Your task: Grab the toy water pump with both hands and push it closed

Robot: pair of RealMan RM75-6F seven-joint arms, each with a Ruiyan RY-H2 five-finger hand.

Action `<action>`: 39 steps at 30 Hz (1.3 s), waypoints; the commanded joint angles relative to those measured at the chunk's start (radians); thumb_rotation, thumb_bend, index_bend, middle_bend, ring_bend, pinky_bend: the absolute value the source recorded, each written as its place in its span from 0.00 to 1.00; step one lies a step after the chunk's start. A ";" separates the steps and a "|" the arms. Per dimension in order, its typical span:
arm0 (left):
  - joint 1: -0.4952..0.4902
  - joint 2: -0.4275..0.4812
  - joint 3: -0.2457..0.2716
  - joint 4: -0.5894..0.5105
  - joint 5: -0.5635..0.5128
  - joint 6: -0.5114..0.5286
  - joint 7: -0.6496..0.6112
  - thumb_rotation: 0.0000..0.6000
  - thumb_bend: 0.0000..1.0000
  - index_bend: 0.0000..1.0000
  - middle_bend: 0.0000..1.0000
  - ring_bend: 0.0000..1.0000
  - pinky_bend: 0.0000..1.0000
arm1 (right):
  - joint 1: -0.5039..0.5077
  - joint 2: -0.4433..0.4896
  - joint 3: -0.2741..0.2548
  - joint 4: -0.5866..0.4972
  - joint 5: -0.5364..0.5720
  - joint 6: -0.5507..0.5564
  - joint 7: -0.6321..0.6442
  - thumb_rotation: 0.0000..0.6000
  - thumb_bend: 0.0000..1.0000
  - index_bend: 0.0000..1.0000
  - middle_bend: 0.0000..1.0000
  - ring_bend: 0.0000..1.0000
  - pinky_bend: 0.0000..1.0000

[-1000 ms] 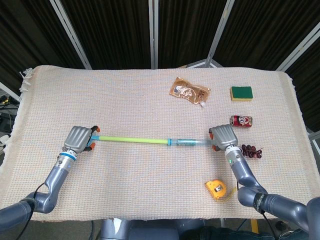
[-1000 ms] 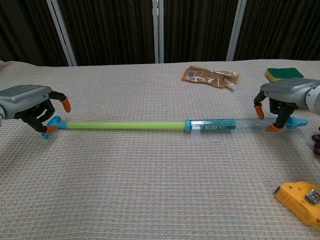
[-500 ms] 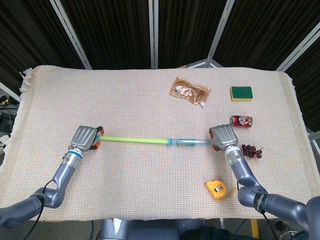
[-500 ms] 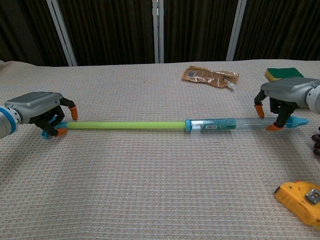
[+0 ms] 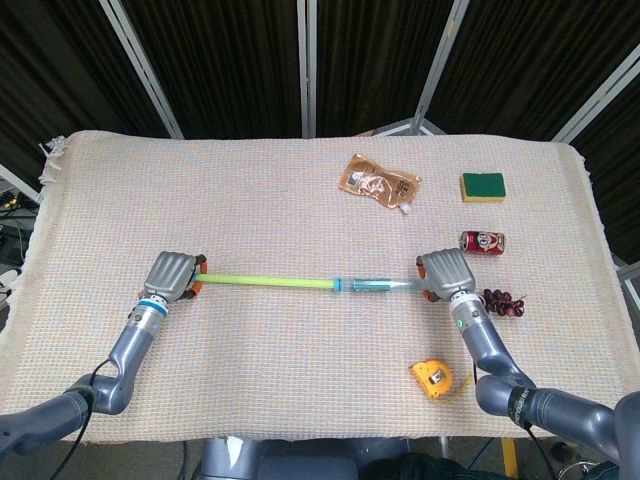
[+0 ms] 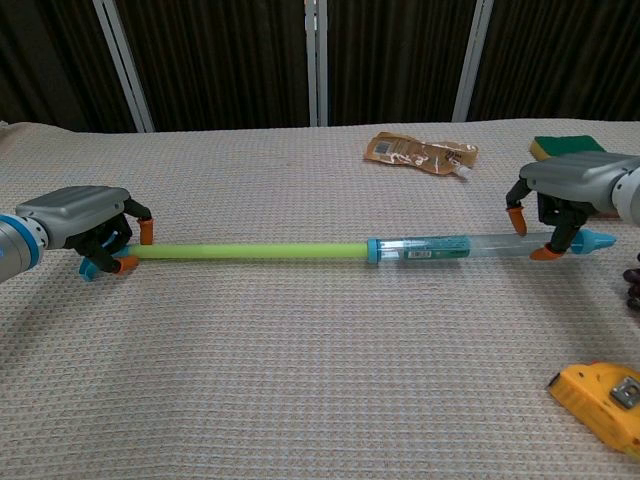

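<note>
The toy water pump lies across the table, a lime-green plunger rod (image 5: 270, 282) (image 6: 250, 252) running into a clear barrel (image 5: 378, 286) (image 6: 450, 245) with a blue collar. My left hand (image 5: 172, 277) (image 6: 82, 215) grips the blue handle at the rod's left end. My right hand (image 5: 446, 274) (image 6: 570, 187) grips the barrel's right end, just behind the blue nozzle tip (image 6: 596, 241). The rod is still drawn far out of the barrel.
A brown snack pouch (image 5: 378, 183) and a green-and-yellow sponge (image 5: 483, 186) lie at the back. A red can (image 5: 482, 241) and dark grapes (image 5: 503, 301) sit beside my right hand. A yellow tape measure (image 5: 432, 377) (image 6: 605, 402) lies near the front edge.
My left hand has moved right over the handle and closed on it. The right hand has stayed nearly still.
</note>
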 commanded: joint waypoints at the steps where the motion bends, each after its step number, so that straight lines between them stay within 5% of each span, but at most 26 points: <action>1: -0.002 0.001 -0.004 -0.005 -0.002 0.007 -0.001 1.00 0.48 0.64 0.79 0.78 0.98 | 0.001 0.003 -0.001 -0.008 -0.002 0.003 0.001 1.00 0.32 0.66 1.00 1.00 1.00; 18: -0.027 0.047 -0.053 -0.199 -0.070 0.048 0.091 1.00 0.50 0.75 0.81 0.78 0.98 | 0.045 0.044 0.024 -0.203 0.062 0.042 -0.061 1.00 0.33 0.66 1.00 1.00 1.00; 39: -0.096 -0.032 -0.069 -0.272 -0.128 0.058 0.179 1.00 0.52 0.75 0.81 0.78 0.98 | 0.146 -0.028 0.042 -0.254 0.160 0.103 -0.173 1.00 0.33 0.67 1.00 1.00 1.00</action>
